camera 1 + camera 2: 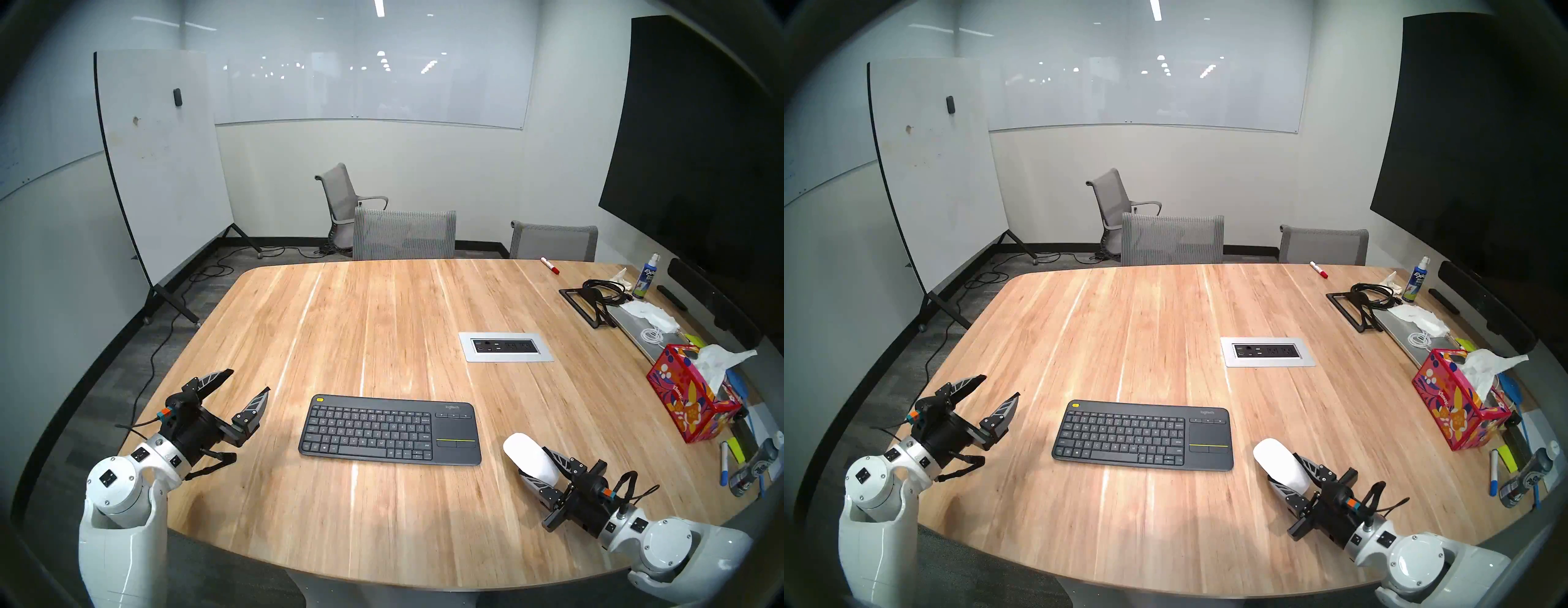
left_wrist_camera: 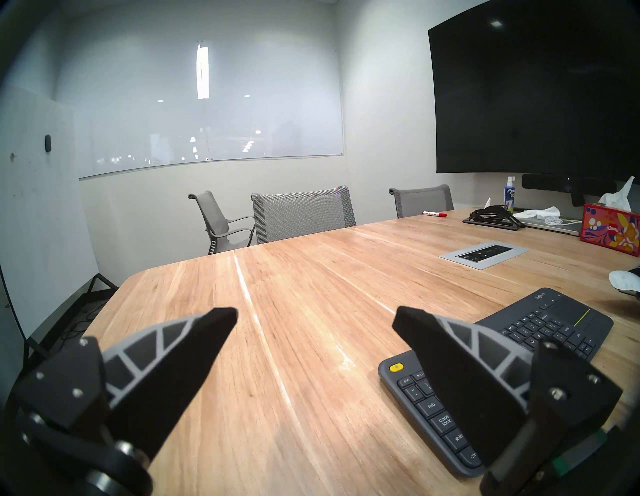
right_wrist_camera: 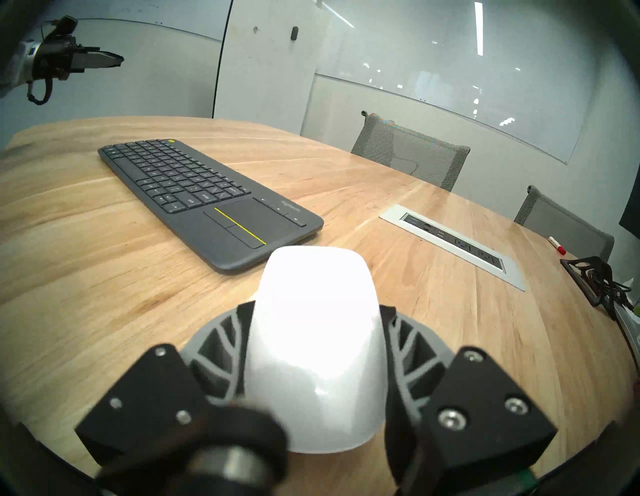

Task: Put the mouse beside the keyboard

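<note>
Right of the keyboard (image 1: 390,431): the mouse (image 1: 530,457), near its touchpad end, not touching.
Right gripper (image 1: 535,469): fingers clenched on the mouse's sides.
Left gripper (image 1: 242,383): spread wide, empty, left of the keyboard.
Advice: lower flat onto the table (image 1: 382,318), then release without nudging it.

I read "logitech" on the keyboard (image 3: 207,194), with "esc", "tab", "caps lock" and "shift" on its keys, "Kleenex" on the tissue box (image 2: 611,230), "Expo" on the far spray bottle (image 1: 646,278).
</note>
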